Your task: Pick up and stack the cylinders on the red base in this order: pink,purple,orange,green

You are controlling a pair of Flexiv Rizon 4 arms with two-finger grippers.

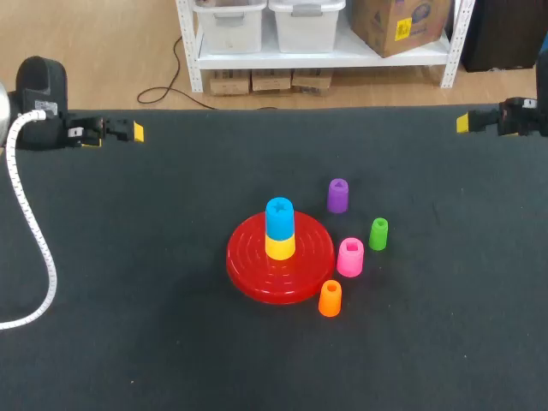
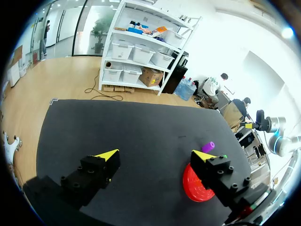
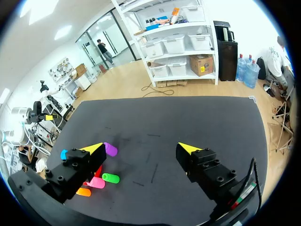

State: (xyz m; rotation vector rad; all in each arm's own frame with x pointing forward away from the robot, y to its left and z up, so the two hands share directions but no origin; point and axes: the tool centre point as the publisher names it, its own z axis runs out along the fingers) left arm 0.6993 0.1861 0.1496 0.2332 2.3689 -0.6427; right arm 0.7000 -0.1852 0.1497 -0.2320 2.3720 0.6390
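Nearest, the orange cylinder (image 1: 330, 298) is standing upright just off the near rim of the red base (image 1: 253, 274). The pink cylinder (image 1: 350, 257) is standing just beyond it, close against the base's right rim. That crowding is what I am worrying about. Pink is due first, and fingers coming down around it could be brushing the rim on one side. On the others they could be nudging orange or the green cylinder (image 1: 378, 233) and tipping these light pieces over.

On the base a yellow cylinder (image 1: 280, 247) and a blue cylinder (image 1: 279, 217) are already sitting stacked, so pink is going to be landing on a raised column. A slightly off-centre release could be sending it tumbling off, and each later piece is making the tower touchier. Farther back, the purple cylinder (image 1: 337, 195) is standing a little apart from the rest, which I judge the easier pick.

Pink is showing as a short, squat, glossy plastic tube, wider than green or orange. It is carrying a shaped opening in its top, which I judge needs lining up with the blue one's top.

Farthest, both arms are hanging at the table's far corners, well apart from every piece. The left gripper (image 2: 155, 154) is holding its fingers spread wide with nothing between them. The right gripper (image 3: 141, 147) is doing likewise, with the loose cylinders lying beyond one finger.
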